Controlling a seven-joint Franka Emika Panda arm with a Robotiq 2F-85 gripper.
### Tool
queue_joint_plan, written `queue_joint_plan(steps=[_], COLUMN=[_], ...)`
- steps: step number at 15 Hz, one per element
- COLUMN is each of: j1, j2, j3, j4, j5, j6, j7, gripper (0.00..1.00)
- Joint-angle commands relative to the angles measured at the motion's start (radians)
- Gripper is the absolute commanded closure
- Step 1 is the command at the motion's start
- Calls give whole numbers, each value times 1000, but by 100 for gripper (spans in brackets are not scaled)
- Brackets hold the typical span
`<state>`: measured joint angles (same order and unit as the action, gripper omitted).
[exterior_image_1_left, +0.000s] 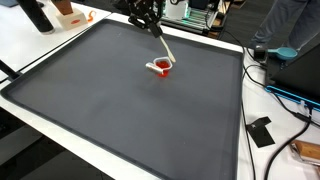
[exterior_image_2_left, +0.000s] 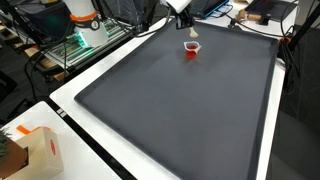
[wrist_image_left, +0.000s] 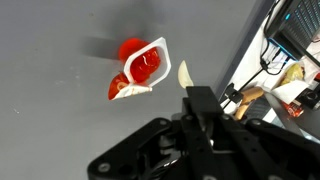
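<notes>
Pincer (exterior_image_1_left: 147, 19) clamped shut on a pale flat stick (wrist_image_left: 184, 75); small red cup (wrist_image_left: 141, 66) sits on the dark mat (exterior_image_1_left: 100, 115), just beside the stick's tip.
In the wrist view I see only the rounded stick tip, as the black fingers hide the rest. I can't tell whether it touches the cup. The cup is glossy with a white squarish rim, and its contents are unclear. The mat is matte grey.

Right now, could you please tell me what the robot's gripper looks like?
The gripper is matte black throughout, built of blocky, angular links that narrow toward its tip. I can see no markings or cables on it.
</notes>
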<state>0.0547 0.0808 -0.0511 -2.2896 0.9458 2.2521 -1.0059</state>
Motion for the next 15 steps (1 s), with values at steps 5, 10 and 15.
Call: queue_joint_plan(steps=[5, 10, 15], j1=[-43, -32, -17], j2=[-3, -33, -88], j3=[29, 43, 67], j4=[-13, -22, -24], j5=[30, 6, -61], j6=[-48, -27, -16], j7=[61, 178, 337], gripper=[97, 97, 97])
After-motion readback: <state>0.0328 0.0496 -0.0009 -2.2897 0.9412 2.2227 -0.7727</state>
